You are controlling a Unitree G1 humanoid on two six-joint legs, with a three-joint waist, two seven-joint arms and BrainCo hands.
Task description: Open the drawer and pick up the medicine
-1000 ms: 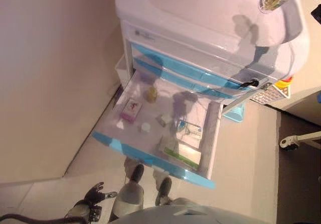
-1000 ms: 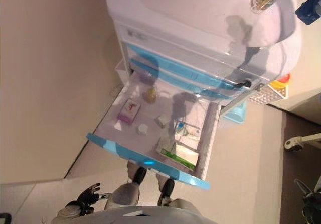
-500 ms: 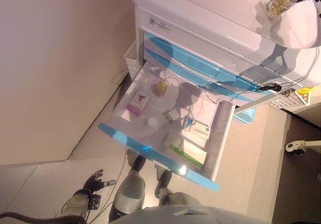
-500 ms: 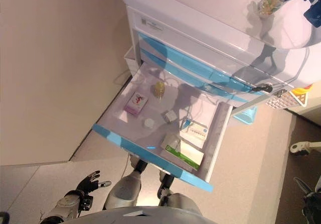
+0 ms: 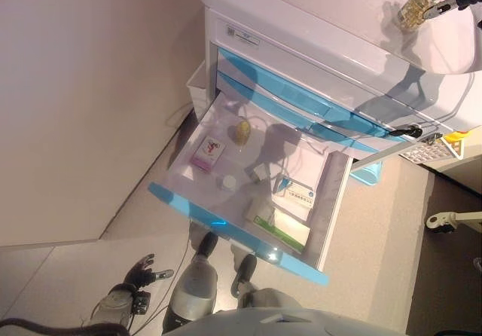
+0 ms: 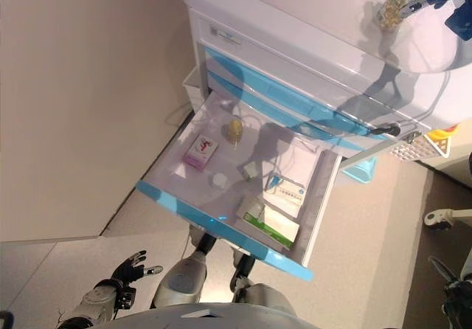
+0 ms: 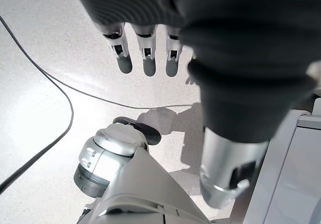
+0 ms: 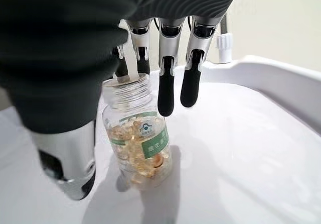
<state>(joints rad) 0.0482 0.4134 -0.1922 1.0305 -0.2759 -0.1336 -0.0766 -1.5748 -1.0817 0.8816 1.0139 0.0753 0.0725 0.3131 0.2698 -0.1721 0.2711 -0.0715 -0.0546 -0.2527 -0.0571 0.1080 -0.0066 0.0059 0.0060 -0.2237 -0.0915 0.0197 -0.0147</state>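
Clear plastic and amber capsules make up the medicine bottle (image 8: 138,138) that our right hand (image 8: 165,58) is releasing on the white worktop (image 5: 316,1) of the medical cart (image 5: 301,65); in the right wrist view the fingers (image 8: 190,83) curl down beside the bottle's neck and the thumb stands on its other side, so the hand is opening around the bottle near its top. We see the same bottle at the upper right of the head views, tilted, with the dark hand at its cap end. Its base rests on the worktop. Below, the cart's lower drawer (image 5: 226,227) with its blue front stands pulled wide open. Inside it lie a pink box (image 5: 207,154) near the left side, a small yellowish bottle (image 5: 242,131) towards the back, a white round cap (image 5: 227,182), a small white item (image 5: 260,172), a white box with blue print (image 5: 298,196) and a green-and-white box (image 5: 280,229) near the front right corner. Our left hand (image 7: 145,53) hangs low over the pale floor (image 7: 45,48), well apart from the cart, its fingers straight and relaxed and holding nothing.
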